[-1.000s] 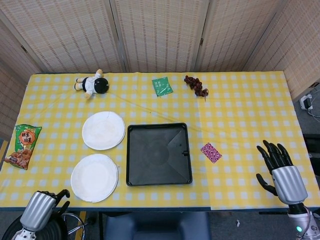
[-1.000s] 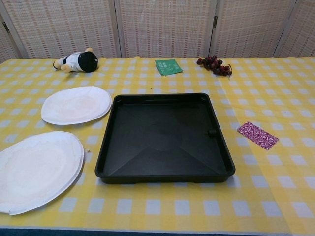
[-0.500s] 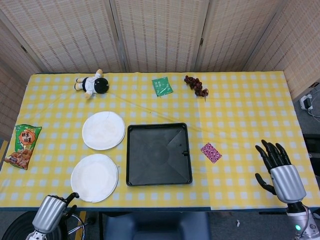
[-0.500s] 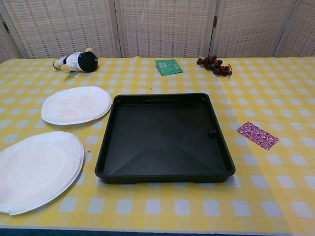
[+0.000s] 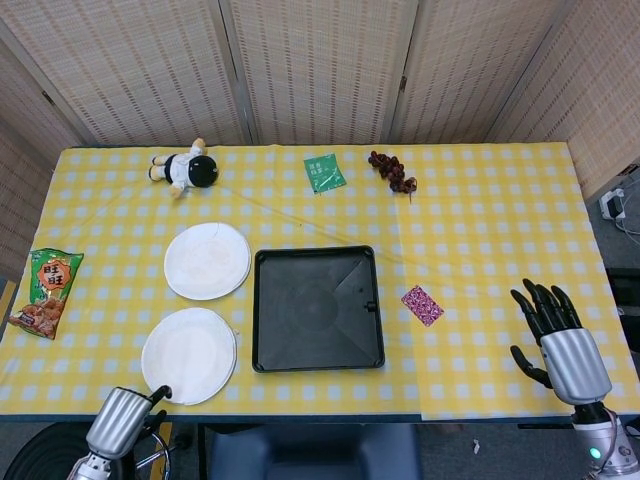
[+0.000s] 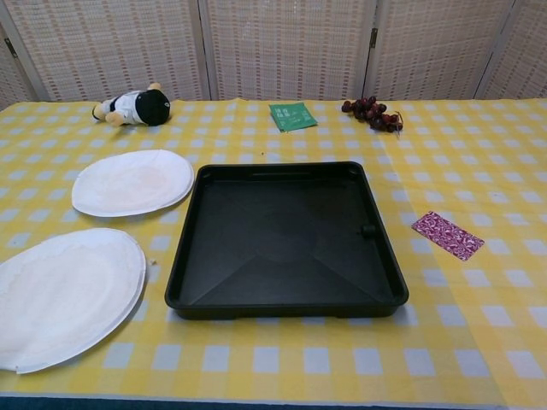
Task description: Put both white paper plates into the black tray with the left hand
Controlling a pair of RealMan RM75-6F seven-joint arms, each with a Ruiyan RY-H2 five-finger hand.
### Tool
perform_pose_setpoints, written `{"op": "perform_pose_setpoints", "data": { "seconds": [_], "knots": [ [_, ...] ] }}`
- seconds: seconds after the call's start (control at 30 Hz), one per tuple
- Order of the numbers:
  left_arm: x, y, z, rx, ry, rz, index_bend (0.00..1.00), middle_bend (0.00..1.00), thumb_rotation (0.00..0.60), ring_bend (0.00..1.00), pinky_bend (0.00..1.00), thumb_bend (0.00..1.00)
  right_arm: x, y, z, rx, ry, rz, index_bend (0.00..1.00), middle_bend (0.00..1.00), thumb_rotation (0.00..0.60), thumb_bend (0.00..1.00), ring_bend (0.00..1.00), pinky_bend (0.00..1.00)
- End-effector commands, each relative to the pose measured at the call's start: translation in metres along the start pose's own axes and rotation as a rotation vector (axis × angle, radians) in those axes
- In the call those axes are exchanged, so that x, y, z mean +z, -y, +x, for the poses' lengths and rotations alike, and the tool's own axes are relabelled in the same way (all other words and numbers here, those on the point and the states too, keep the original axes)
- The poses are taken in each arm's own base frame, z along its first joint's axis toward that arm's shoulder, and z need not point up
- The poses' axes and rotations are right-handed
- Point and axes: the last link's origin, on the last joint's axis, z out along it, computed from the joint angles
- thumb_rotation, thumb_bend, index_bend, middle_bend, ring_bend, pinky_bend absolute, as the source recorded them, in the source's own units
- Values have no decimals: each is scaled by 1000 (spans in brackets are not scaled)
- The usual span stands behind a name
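Sitting untouched on the desk (image 5: 480, 220), both paper plates are still outside the black tray (image 5: 317, 309), so no part of the task is done yet and both placements remain. The near plate (image 5: 189, 355) lies at the front edge of the desk, just left of the tray, and the far plate (image 5: 207, 260) lies behind it, close beside the tray's left rim; the tray itself holds nothing. The left hand (image 5: 128, 420) is at the desk's front edge, with one dark fingertip at the near plate's front rim and another finger showing below it. The right hand (image 5: 546, 322) hovers over the right front corner with its fingers spread apart and nothing in them. Compared with the frames a second ago, the left hand has come down and slightly rightward toward the near plate, while the plates, tray and right hand have stayed put.
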Motion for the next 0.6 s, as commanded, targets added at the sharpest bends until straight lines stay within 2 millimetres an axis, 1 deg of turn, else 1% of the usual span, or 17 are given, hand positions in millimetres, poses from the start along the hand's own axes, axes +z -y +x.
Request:
{"op": "perform_pose_setpoints", "data": {
  "seconds": [0.03, 0.3, 0.6],
  "knots": [
    [2, -1, -2, -8, 8, 0, 497, 1000, 600, 1000, 1000, 357, 0, 0, 0, 0, -1, -1, 0, 0, 600, 367, 0, 0],
    [11, -5, -8, -17, 21, -2, 486, 1000, 600, 1000, 1000, 358, 1, -1, 0, 0, 4, -4, 0, 0, 600, 367, 0, 0],
    [17, -3, -14, -5, 49, 2, 471, 1000, 600, 1000, 1000, 357, 1, -2, 0, 0, 2, -8, 0, 0, 600, 367, 0, 0]
  ]
}}
